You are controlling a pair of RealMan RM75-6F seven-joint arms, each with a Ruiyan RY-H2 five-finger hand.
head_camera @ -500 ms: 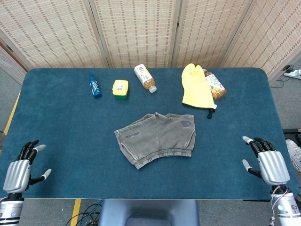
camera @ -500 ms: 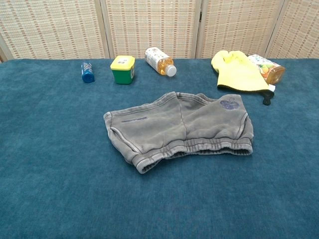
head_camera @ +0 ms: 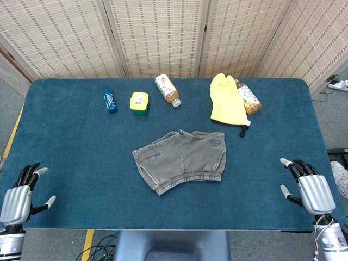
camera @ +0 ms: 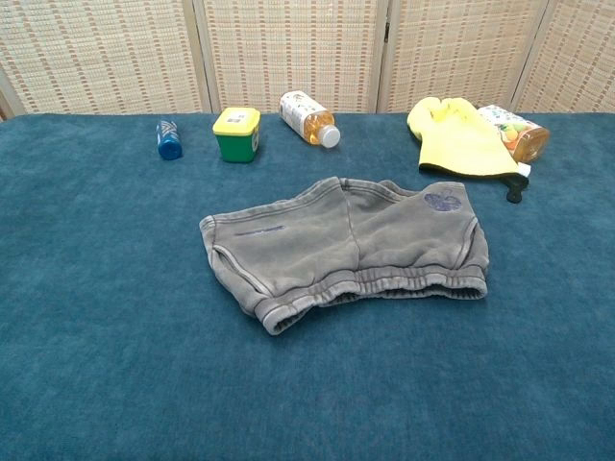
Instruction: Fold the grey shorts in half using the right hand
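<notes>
Two hands rest at the near corners of the blue table, both empty with fingers spread apart: the left hand at the near left edge, the right hand at the near right edge. The grey shorts lie flat and unfolded near the table's middle, waistband toward the robot, long axis running left to right, the leg with the small dark print pointing to the robot's right. From the right hand the shorts lie forward and well to the left, with bare cloth between; the printed leg is the part closest to it, and the right hand appears somewhat nearer the garment than the left. Folding in half would probably mean carrying that right-side edge leftward across the long axis. Along the far edge, apart from the shorts, stand a blue bottle, a yellow-lidded container, a tea bottle and a yellow glove lying against a second bottle.
</notes>
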